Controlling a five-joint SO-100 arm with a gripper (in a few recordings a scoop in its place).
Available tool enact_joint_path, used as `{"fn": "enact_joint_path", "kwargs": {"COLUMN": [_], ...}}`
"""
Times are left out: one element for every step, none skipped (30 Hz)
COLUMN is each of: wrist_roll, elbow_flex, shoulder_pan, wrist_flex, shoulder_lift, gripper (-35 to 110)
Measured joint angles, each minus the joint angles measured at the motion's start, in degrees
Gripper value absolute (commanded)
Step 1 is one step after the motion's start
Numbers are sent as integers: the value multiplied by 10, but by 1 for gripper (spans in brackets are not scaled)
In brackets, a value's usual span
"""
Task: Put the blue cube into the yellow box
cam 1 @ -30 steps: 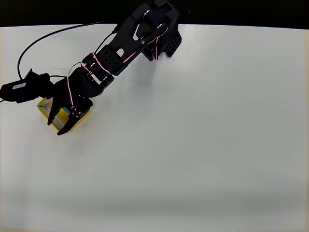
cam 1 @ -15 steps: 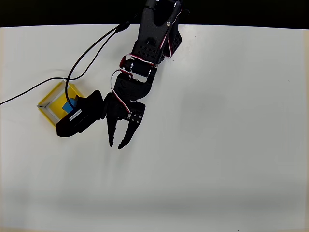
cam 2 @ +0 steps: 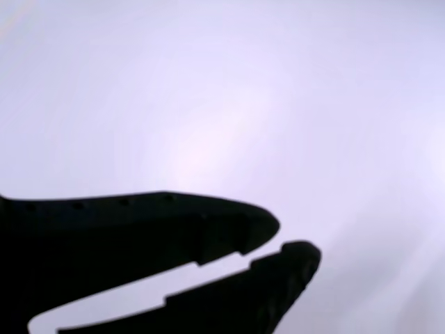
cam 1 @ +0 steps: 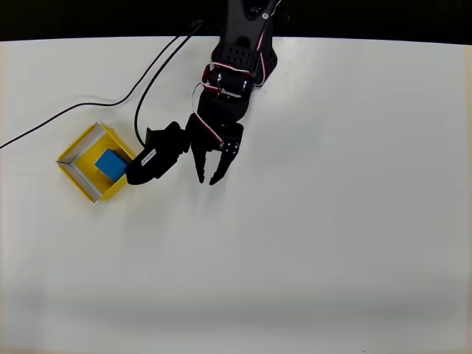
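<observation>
Gripper [cam 1: 206, 179]: jaws nearly together w/ a thin gap, nothing between them, tips over bare table [cam 1: 332, 221]; wrist view shows same, fingers [cam 2: 257, 226] dark vs pale surface.
Blue cube [cam 1: 111, 164]: lies inside yellow box [cam 1: 76, 145], flat on its floor, bright blue.
Around: black cable [cam 1: 147, 81] runs across table; wrist camera block [cam 1: 153, 155] just beside box's right corner.

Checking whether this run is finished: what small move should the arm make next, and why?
Probably just a retreat toward its base. The blue cube already lies inside the yellow box, and the gripper hangs empty over bare table to the box's right in the overhead view, its jaws slightly apart.
</observation>
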Motion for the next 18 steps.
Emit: {"fn": "enact_joint_path", "kwargs": {"wrist_roll": [2,6,10,10,8,6,6,10,11,11,16,23,28,33,37,40,40,38], "elbow_flex": [10,19,33,47,61,76,92,95,95,96,96,96,96,96,96,96,96,96], "shoulder_pan": [0,-1,-1,-1,-1,-1,-1,-1,-3,-4,-9,-18,-24,-28,-34,-45,-54,-61], "wrist_flex": [13,24,35,45,55,66,76,89,101,114,131,149,169,185,199,213,230,249], "shoulder_lift": [12,25,43,62,79,98,115,128,149,159,165,174,183,189,191,191,191,191], "gripper": [5,5,5,5,5,4,4,4,4,4,4,4,4,4,3,3,3,2]}}
